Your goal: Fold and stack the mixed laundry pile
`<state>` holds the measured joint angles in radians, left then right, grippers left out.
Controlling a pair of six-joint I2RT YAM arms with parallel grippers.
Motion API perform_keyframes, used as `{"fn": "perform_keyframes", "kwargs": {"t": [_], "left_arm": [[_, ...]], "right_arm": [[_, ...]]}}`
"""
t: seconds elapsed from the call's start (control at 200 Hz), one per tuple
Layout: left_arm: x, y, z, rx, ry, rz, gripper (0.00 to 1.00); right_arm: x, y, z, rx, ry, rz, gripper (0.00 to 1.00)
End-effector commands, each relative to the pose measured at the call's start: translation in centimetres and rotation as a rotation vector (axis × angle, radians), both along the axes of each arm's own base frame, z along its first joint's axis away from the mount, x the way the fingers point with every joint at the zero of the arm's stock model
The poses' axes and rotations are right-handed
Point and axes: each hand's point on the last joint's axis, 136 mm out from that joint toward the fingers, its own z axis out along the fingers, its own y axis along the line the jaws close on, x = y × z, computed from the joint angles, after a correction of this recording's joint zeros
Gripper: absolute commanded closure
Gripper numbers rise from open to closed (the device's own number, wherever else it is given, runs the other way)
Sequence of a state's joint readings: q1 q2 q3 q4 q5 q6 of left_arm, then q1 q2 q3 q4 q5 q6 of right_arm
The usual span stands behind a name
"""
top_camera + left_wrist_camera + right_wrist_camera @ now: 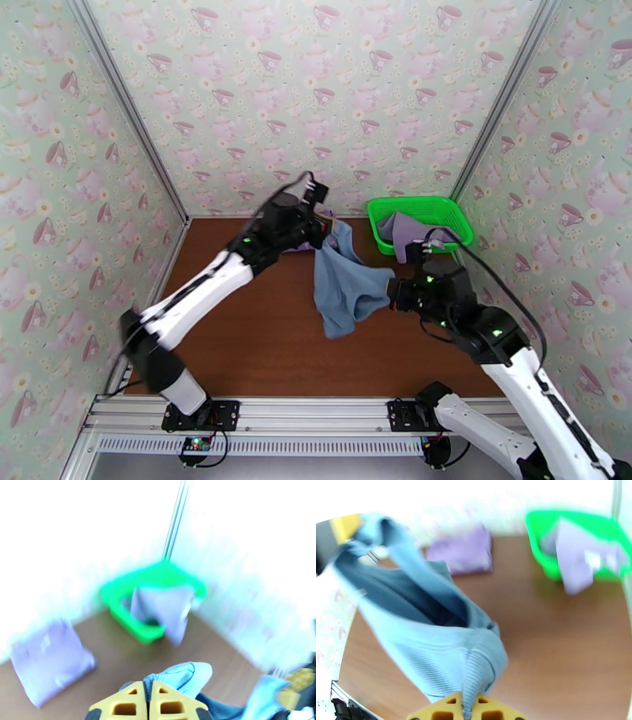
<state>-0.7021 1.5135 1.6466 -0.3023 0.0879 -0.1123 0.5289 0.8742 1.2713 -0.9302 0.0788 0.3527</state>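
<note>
The dusty blue-grey garment (344, 286) hangs in the air over the table, stretched between both grippers. My left gripper (324, 229) is shut on its upper corner (182, 676), and the yellow fingers (130, 705) pinch the cloth. My right gripper (393, 290) is shut on the ribbed lower edge (434, 638). The bright purple shirt (464, 553) lies folded flat near the back wall, also visible as the purple shirt (49, 661). The pale lavender-grey garment (404, 230) drapes over the rim of the green basket (442, 207).
The green mesh basket (541, 547) stands in the back right corner against the wall. Brown tabletop (253, 347) lies bare below the hanging garment. Patterned walls close in the left, back and right sides. The arm bases sit on a rail at the near edge.
</note>
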Motion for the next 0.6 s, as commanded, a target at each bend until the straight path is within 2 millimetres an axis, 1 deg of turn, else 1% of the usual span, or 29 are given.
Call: {"fn": "perform_keyframes", "kwargs": {"t": [0.0,0.01,0.09,0.14,0.225,0.23,0.275,0.29,0.306,0.346,0.366,0.471,0.561,0.576,0.596], "left_arm": [[-0.5,3.1,-0.3,0.005,0.016,0.099,1.00],[-0.7,3.3,-0.1,0.003,0.012,0.103,1.00],[-2.1,5.5,1.5,-0.014,-0.016,0.139,1.00],[-2.8,6.9,2.4,-0.022,-0.032,0.170,1.00],[-3.6,9.5,3.7,-0.023,-0.061,0.241,1.00],[-3.7,9.8,3.8,-0.023,-0.064,0.248,1.00],[-4.0,11.3,4.4,-0.020,-0.080,0.296,1.00],[-4.0,11.9,4.5,-0.020,-0.085,0.315,1.00],[-4.0,12.4,4.6,-0.020,-0.088,0.335,1.00],[-4.0,14.0,5.0,-0.021,-0.098,0.385,1.00],[-3.9,14.8,5.2,-0.022,-0.101,0.414,1.00],[-3.6,18.8,6.0,-0.032,-0.117,0.533,1.00],[-3.1,21.4,6.4,-0.036,-0.121,0.614,1.00],[-3.1,21.8,6.5,-0.040,-0.121,0.626,1.00],[-3.1,22.2,6.4,-0.043,-0.119,0.639,1.00]], "right_arm": [[0.8,0.2,4.4,-0.068,-0.160,0.055,1.00],[1.2,0.6,4.6,-0.069,-0.164,0.064,1.00],[1.7,1.9,7.2,-0.032,-0.234,0.117,1.00],[1.8,3.1,8.9,0.004,-0.271,0.169,1.00],[2.3,5.8,11.1,0.077,-0.297,0.274,1.00],[2.3,6.2,11.4,0.090,-0.299,0.293,1.00],[2.7,7.8,12.4,0.137,-0.300,0.353,1.00],[2.8,8.2,12.4,0.144,-0.296,0.363,1.00],[2.8,8.8,13.1,0.171,-0.301,0.393,1.00],[3.4,10.3,13.7,0.210,-0.293,0.439,1.00],[3.4,10.9,14.2,0.230,-0.294,0.467,1.00],[4.9,14.4,15.2,0.279,-0.280,0.559,1.00],[5.7,16.9,16.0,0.279,-0.292,0.618,1.00],[5.9,17.2,15.9,0.277,-0.288,0.627,1.00],[5.9,17.6,16.3,0.278,-0.297,0.642,1.00]]}}
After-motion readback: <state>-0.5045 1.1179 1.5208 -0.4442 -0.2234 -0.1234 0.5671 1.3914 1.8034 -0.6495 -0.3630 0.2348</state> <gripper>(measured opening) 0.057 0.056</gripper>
